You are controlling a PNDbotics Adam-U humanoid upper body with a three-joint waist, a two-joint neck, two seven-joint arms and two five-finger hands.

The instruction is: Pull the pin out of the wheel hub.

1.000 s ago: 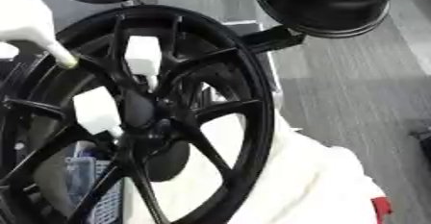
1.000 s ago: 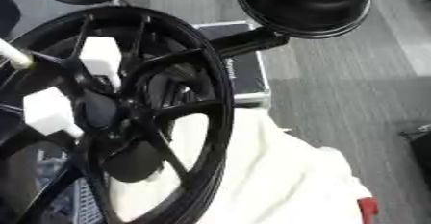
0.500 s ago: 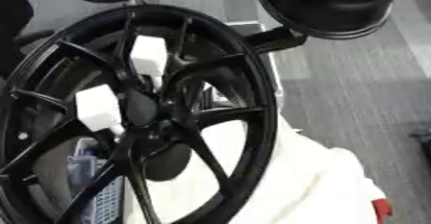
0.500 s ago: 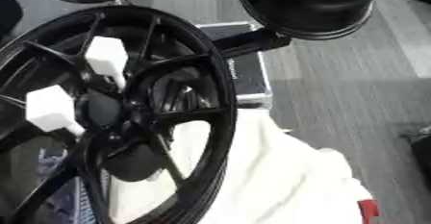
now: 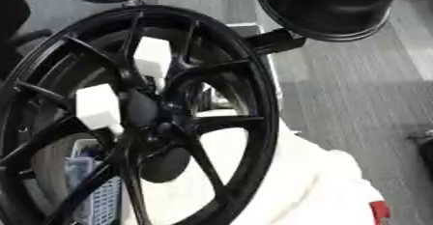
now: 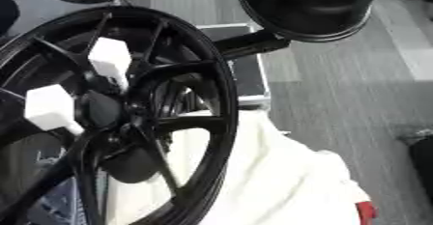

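Soft, even indoor light, and my view is a little blurred.

The black wheel (image 5: 135, 118) before me is dark, with only weak grey shine along its spokes and rim. Right of the wheel, the white cloth (image 6: 279, 180) is bright and nearly washed out. The grey floor (image 5: 355, 89) beyond it shows soft shadows, no sharp edges.

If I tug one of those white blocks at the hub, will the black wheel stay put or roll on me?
The black wheel lies face up, so it probably won't roll. The white cloth beside it looks soft and may offer little bracing. The white blocks look rigid. No robot hand is in view.
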